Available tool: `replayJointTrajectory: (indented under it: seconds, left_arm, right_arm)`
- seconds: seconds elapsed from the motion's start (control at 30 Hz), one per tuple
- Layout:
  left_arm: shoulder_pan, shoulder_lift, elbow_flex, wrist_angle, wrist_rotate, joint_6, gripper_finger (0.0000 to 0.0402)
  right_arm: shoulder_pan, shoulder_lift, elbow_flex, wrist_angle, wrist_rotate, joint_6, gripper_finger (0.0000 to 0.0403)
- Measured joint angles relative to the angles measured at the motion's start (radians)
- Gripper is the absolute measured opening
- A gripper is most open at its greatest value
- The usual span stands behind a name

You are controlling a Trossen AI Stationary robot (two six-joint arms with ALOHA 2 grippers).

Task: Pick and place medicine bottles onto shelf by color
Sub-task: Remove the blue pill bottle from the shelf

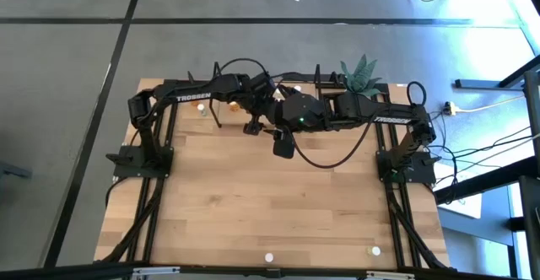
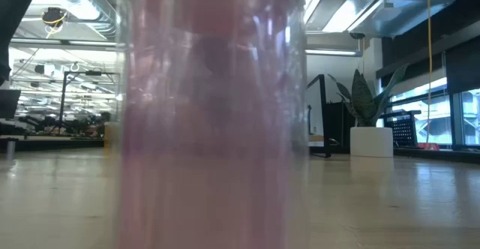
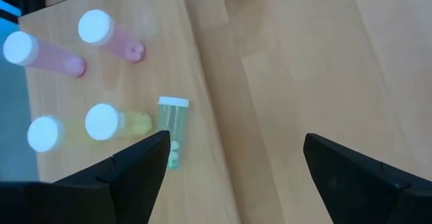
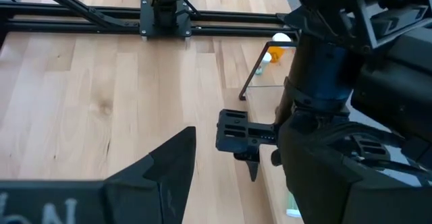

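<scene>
"High view first: where do the arms sit?"

"Both reach toward twelve o'clock on the wooden table (image 1: 270,204). The left gripper (image 1: 251,111) and the right gripper (image 1: 283,141) crowd together over the shelf (image 1: 297,84) at the far edge. An orange bottle (image 1: 230,106) shows just beside the left arm. Two white-capped bottles (image 1: 269,258) stand near six o'clock, well apart from the arms."

"Low view?"

"A pink bottle (image 2: 210,114) stands so close that it fills the middle; it is blurred. A potted plant (image 2: 369,125) stands far back toward three o'clock."

"Left wrist view?"

"The left gripper (image 3: 233,163) has its fingers spread wide, with nothing between them. Below it on the pale board stand two pink bottles (image 3: 111,36) and two yellowish ones (image 3: 118,121); a green bottle (image 3: 173,126) lies on its side, just beside one finger (image 3: 135,170)."

"Right wrist view?"

"The right gripper (image 4: 236,177) is parted, and nothing is seen held. The left arm (image 4: 324,75) hangs directly ahead of it. Beyond that arm an orange bottle (image 4: 278,47) stands by the shelf's black loop (image 4: 251,75)."
</scene>
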Motion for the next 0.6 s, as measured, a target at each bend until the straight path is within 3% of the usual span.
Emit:
replayJointTrajectory:
  seconds: [0.2, 0.3, 0.6]
  left_arm:
    - [0.010, 0.000, 0.000, -0.003, 0.003, -0.002, 0.0334]
    - [0.010, 0.000, 0.000, -0.003, 0.003, -0.004, 0.0334]
    - [0.010, 0.000, 0.000, 0.003, 0.003, -0.006, 0.0334]
  right_arm:
    - [0.000, 0.000, 0.000, 0.038, 0.000, -0.002, 0.0213]
    - [0.000, 0.000, 0.000, 0.044, -0.007, 0.089, 0.0213]
    - [0.000, 0.000, 0.000, -0.317, -0.033, 0.360, 0.0213]
